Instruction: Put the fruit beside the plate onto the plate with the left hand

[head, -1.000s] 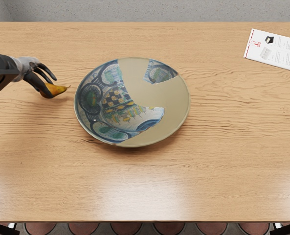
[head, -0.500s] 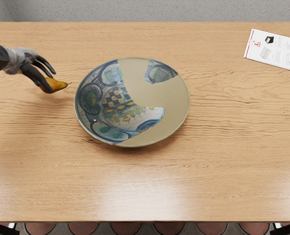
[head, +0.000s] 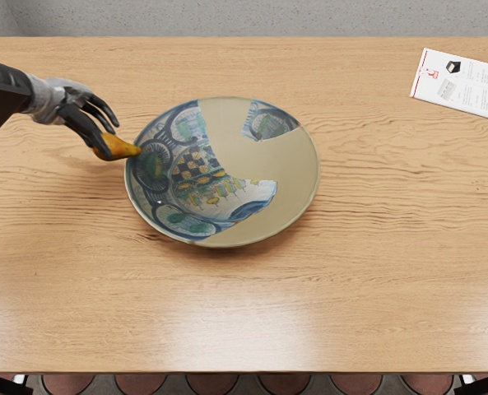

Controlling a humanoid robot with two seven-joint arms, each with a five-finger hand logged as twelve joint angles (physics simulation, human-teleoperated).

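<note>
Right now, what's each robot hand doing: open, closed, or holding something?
Left robot hand: closed on the small orange-yellow fruit, at the left rim of the patterned ceramic plate.
Right robot hand: not in view.

The left hand (head: 81,109), on an arm from the left edge, gripped a small orange fruit (head: 122,149) in its fingertips. The fruit's tip overlapped the left rim of the patterned plate (head: 297,177). A printed card (head: 462,82) lay at the far right of the table (head: 375,280).

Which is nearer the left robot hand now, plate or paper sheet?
The plate: its left rim is by the fruit the left robot hand holds; the paper sheet lies far right.
</note>
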